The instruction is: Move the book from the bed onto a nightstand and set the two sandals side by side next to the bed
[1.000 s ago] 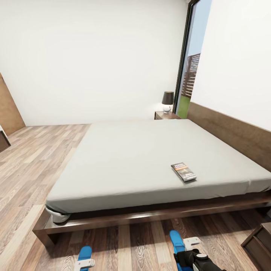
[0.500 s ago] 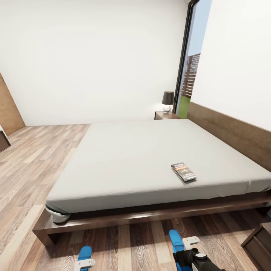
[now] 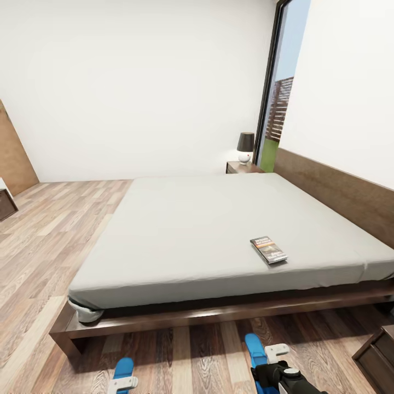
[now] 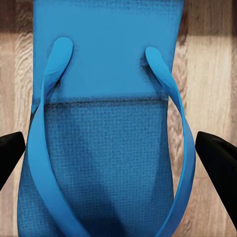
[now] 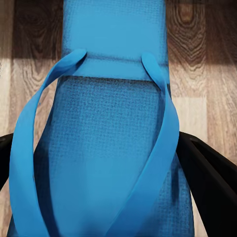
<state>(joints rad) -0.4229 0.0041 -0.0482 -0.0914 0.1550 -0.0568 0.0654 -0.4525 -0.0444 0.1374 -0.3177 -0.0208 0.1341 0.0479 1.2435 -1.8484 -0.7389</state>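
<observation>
The book (image 3: 268,249), dark with an orange band, lies flat on the grey mattress of the bed (image 3: 208,230), near its front right edge. Low in the head view, two blue sandals (image 3: 123,371) (image 3: 256,351) hang over the wood floor in front of the bed frame. In the left wrist view my left gripper (image 4: 111,153) is shut across one sandal (image 4: 106,143), a black finger (image 4: 11,153) at each side. My right gripper (image 5: 96,143) holds the other sandal (image 5: 108,128) the same way. One nightstand (image 3: 243,167) stands beyond the bed's far side. Another nightstand (image 3: 377,353) is at the lower right.
A dark-shaded lamp (image 3: 245,146) sits on the far nightstand, beside the tall window (image 3: 279,109). The headboard (image 3: 339,191) runs along the right wall. Open plank floor (image 3: 49,235) stretches left of the bed, with brown furniture (image 3: 6,203) at the left edge.
The whole head view has shifted slightly, so the camera moved. The book stays on the mattress and both sandals stay in the grippers.
</observation>
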